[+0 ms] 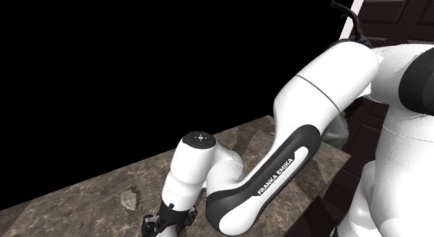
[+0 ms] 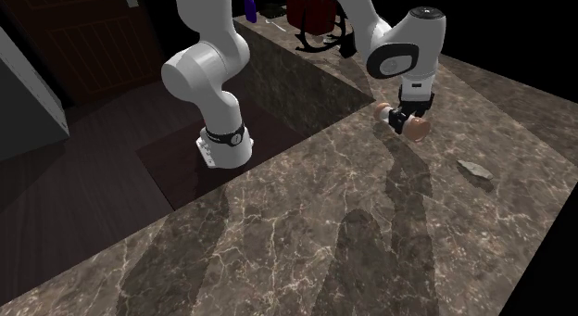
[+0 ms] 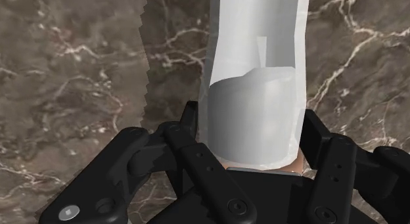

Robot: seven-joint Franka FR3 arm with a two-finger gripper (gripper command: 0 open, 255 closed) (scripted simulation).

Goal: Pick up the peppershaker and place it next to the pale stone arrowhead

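1. The marble counter (image 1: 83, 201) is looked down on from beside and behind the arm (image 1: 306, 96), close to its upper links.
2. The counter is viewed from over its far side, higher and farther off, facing the arm; the arrowhead (image 2: 474, 169) on it is shared with view 1.
3. The counter is seen closely along the gripper (image 3: 251, 127), with the clasped peppershaker (image 3: 259, 52) nearest.

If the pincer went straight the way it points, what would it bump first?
Probably the marble counter below it. The pincer points down at it, and the shaker it holds would likely touch first.
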